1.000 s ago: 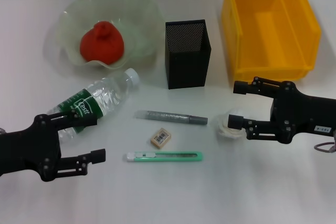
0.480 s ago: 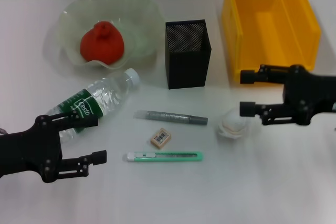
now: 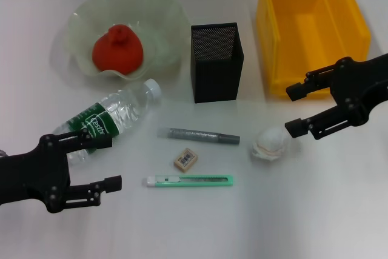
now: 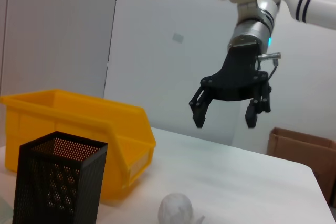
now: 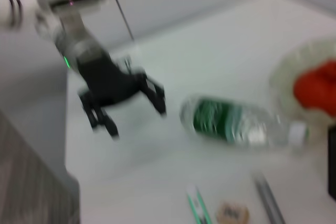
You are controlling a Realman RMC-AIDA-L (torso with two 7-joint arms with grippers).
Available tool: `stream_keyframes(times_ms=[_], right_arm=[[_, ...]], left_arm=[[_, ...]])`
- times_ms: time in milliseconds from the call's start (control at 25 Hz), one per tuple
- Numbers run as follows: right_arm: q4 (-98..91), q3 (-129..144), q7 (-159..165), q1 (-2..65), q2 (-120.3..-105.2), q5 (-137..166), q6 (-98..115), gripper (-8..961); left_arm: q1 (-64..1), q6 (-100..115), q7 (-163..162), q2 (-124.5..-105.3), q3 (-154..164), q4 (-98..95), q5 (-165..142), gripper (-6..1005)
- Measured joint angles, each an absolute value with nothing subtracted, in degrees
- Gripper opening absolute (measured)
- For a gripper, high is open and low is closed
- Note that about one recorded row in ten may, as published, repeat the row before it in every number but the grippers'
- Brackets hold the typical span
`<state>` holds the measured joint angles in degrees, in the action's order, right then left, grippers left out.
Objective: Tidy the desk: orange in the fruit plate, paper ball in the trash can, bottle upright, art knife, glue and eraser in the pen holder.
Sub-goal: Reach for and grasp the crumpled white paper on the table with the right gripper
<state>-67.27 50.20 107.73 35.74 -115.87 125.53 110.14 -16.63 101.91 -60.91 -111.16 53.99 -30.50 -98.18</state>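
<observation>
the bottle (image 3: 112,121) lies on its side at left of centre in the head view, long axis diagonal, white cap toward the upper right, green label around its clear body. the grey glue (image 3: 198,135) and the green art knife (image 3: 188,181) both lie horizontal at lower centre, the small tan eraser (image 3: 185,159) between them. the orange (image 3: 117,49) sits in the fruit plate (image 3: 162,16) at upper left. the white crumpled paper ball (image 3: 270,142) rests on the worktop (image 3: 303,210) right of centre (below the yellow trash can (image 3: 310,26)). the right end effector (image 3: 291,108) hangs wide and empty just right of it; the left end effector (image 3: 109,162) is wide at lower left.
</observation>
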Motion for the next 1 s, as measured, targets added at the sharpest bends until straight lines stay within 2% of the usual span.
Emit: stream_keyframes(times_ms=[160, 240, 320, 1000], right_arm=[[-68.7, 53.8, 110.0, 38.5, -116.5, 132.8, 108.6, 670], [-68.9, 55.0, 110.2, 39.7, -117.32, 136.5, 107.6, 668], [-69.1, 57.4, 110.2, 40.7, -118.77, 140.9, 105.5, 667], [-62.7, 71.3, 110.2, 39.2, -119.29, 141.8, 89.4, 657]], left_arm=[[-16.6, 101.9, -60.9, -110.99, 54.0, -30.5, -98.2, 785], [-16.6, 101.9, -60.8, -110.84, 53.8, -30.5, -98.2, 785], [-16.6, 101.9, -60.8, -110.83, 53.8, -30.5, -98.2, 785], [-16.5, 101.3, -61.4, -110.85, 53.8, -30.5, -98.4, 785]])
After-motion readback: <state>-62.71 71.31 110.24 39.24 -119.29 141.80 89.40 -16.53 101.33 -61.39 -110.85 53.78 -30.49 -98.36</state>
